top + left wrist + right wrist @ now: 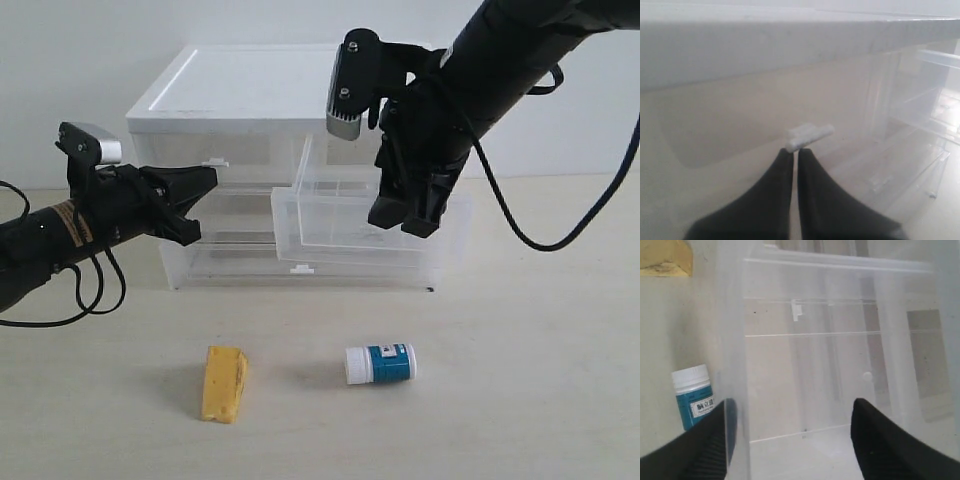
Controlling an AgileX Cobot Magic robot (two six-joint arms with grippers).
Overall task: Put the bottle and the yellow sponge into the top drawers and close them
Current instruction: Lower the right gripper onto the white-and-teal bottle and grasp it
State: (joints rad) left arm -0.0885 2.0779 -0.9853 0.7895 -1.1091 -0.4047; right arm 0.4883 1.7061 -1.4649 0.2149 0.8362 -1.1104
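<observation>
The yellow sponge (224, 384) sat closest to us on the tabletop (520, 400), with the bottle (380, 364) lying on its side near it, toward the right arm, both clear of the cabinet (240, 95). The right top drawer (340, 248) was pulled out, and the right end effector (405, 220) hung over it with jaws spread wide, gripping nothing. The left end effector (207, 178) was pinched fully closed, tips right at the handle tab (809, 136) of the left top drawer (255, 160), which looked shut; we couldn't tell if it touched the tab. Our take: that drawer needed opening, so hook behind the tab and pull straight out, slowly, or the light cabinet might slide along.
</observation>
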